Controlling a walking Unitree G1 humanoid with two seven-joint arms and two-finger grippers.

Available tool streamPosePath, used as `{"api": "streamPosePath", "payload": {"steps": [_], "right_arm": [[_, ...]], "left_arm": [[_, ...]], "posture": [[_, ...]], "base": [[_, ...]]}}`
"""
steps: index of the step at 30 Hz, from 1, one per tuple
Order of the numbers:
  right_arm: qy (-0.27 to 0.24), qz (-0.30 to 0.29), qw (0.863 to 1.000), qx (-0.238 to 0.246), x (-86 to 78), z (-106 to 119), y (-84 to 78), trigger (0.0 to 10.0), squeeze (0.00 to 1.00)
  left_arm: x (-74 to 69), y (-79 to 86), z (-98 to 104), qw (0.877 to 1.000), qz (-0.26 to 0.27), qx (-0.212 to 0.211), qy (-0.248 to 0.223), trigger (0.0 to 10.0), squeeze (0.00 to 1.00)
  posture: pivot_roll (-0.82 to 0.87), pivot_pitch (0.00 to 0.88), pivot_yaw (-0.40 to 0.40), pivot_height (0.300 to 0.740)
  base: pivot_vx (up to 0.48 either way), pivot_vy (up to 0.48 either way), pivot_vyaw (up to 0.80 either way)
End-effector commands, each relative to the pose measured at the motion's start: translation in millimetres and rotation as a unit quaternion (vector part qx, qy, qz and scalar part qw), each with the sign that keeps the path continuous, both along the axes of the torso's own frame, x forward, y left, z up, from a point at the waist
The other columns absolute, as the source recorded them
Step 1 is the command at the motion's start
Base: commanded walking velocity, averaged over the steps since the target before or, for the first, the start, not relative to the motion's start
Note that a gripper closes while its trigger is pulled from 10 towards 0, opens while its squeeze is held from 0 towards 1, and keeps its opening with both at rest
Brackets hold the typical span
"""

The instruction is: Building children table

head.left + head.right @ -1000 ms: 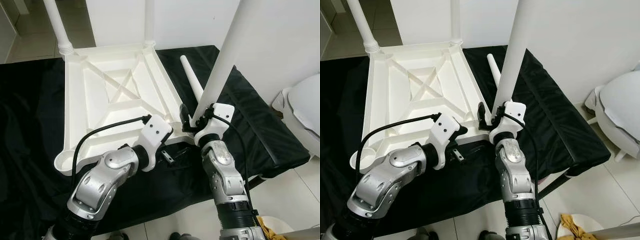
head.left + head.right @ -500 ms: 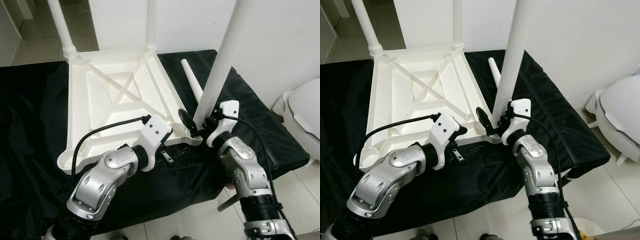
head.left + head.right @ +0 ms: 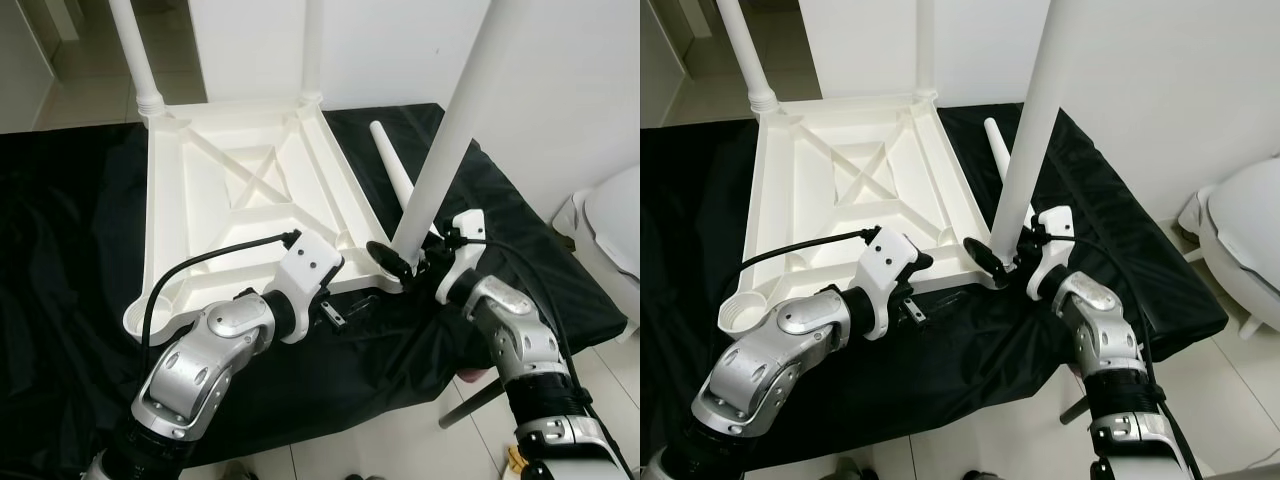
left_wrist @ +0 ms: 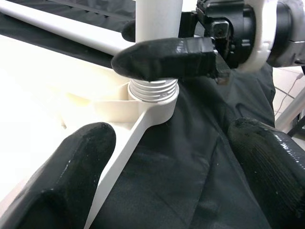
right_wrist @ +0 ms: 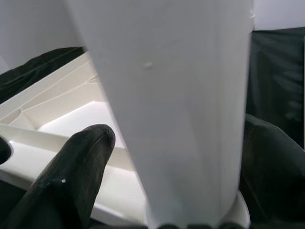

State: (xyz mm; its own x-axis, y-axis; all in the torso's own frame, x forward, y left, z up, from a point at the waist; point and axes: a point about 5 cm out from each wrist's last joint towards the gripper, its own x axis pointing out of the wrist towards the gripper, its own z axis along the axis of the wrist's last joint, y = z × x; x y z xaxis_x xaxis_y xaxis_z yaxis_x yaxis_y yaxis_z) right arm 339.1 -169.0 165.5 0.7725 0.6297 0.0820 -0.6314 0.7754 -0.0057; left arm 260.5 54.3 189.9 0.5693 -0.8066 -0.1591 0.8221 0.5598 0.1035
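Upturned tabletop [image 3: 240, 200] on black cloth [image 3: 60, 250], ribs up, two legs already standing in its far corners. Third leg [image 3: 450, 130] upright in the tabletop's near right corner socket [image 4: 152, 98], threads still showing above the socket rim, so by the look of it not yet screwed home. Right gripper [image 3: 405, 262] open round the leg's base just above the tabletop corner, fingers [image 5: 71, 176] spread either side of the white tube. Left gripper [image 3: 335, 312] hanging just off the tabletop's near edge, close to that same corner, fingers [image 4: 71, 171] spread wide with nothing between them.

Likely trouble: cross-threading, if the leg leans while being turned; it already seems to stand slightly off plumb. Slip of smooth tube in the pads, giving rotation of the gripper without rotation of the leg. Sliding or spinning of the light tabletop on the cloth under torque, since nothing is pinning it.

Fourth leg [image 3: 392, 172] lying loose on the cloth just right of the tabletop, tip pointing away, near enough to the corner to be knocked by the right forearm. Near left socket [image 3: 145, 318] of the tabletop still open. White rounded object [image 3: 615, 220] on the floor well right of the tabletop. Black cable [image 3: 200, 262] from the left wrist arching over the tabletop's near edge, a possible snag.
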Motion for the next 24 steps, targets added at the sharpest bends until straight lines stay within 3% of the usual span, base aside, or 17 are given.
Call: {"api": "streamPosePath", "payload": {"steps": [1,6,7,8,23,24], "right_arm": [[-0.008,-0.006,1.000,-0.003,2.9,-1,-3.5,10.0,0.00],[-0.013,-0.017,1.000,-0.008,7.5,0,-4.2,10.0,0.00],[-0.008,-0.024,1.000,-0.012,9.4,-2,-4.3,8.0,0.00],[0.007,-0.029,0.999,-0.014,11.8,-5,-4.8,0.0,0.00],[0.010,-0.010,1.000,-0.017,8.3,-7,-10.3,0.0,0.00],[0.004,-0.028,1.000,-0.011,7.5,-6,-8.9,10.0,0.00]], "left_arm": [[-1.9,-1.4,1,1.000,-0.007,0.001,0.000,10.0,0.00],[-1.9,-1.1,1,1.000,-0.006,0.002,0.000,10.0,0.00],[-2.1,-0.9,1,1.000,-0.006,0.002,0.000,10.0,0.00],[-2.2,-0.6,1,1.000,-0.006,0.002,0.000,10.0,0.00],[0.6,-1.3,4,1.000,0.003,-0.007,-0.004,10.0,0.00],[1.1,-1.6,4,1.000,0.003,-0.008,-0.004,10.0,0.00]], "posture": [[0.01,0.063,-0.004,0.740],[0.01,0.063,-0.003,0.740],[0.01,0.066,-0.001,0.740],[0.01,0.066,-0.001,0.740],[0.00,0.086,-0.015,0.740],[0.00,0.091,-0.019,0.740]], "base": [[0.000,0.000,0.00],[0.000,0.000,0.00],[0.000,0.000,0.00],[0.000,0.000,0.00],[0.000,0.000,0.00],[0.000,0.000,0.00]]}}
